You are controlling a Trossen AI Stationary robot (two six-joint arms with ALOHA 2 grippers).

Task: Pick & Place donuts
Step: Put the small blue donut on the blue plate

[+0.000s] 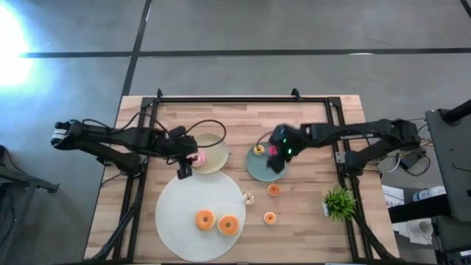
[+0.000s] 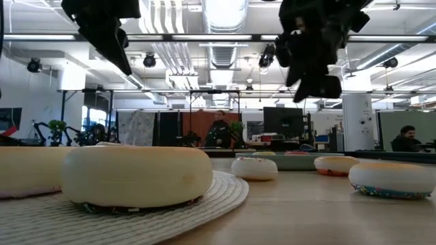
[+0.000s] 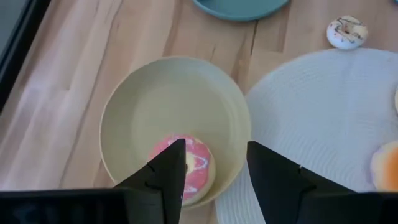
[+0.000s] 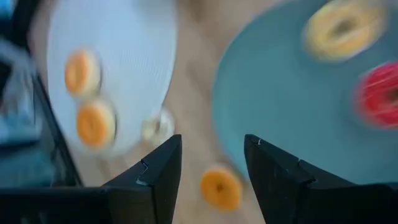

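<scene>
The left tool [image 1: 185,160] hung over the cream plate [image 1: 213,156], near the middle of the wooden worktop [image 1: 309,228]. Its two dark fingers [image 3: 168,171] were apart and held nothing. Right under them, inside the cream plate, lay the pink donut [image 3: 189,167], close to the plate's rim next to the big white mat [image 1: 176,221].

The right tool [image 1: 276,154] was above the teal plate [image 1: 257,169]. Its fingers [image 4: 155,171] were apart too, with nothing between them. On the teal plate sat a tiny yellow-orange donut [image 1: 259,149] and a tiny red donut [image 4: 378,99].

Two bigger orange donuts [image 1: 205,218] lay side by side on the white mat, from its middle toward its right side, and they almost touched. A tiny whitish donut [image 1: 248,198] sat just at the mat's right edge. Two more tiny orange donuts were on the bare wood: one [image 1: 273,190] just in front of the teal plate, and one [image 1: 269,217] farther toward the front. A small green plant [image 1: 338,200] stood on the right side of the worktop, well apart from the plates.

In the low view, people [image 2: 219,131] showed far back in the room.
</scene>
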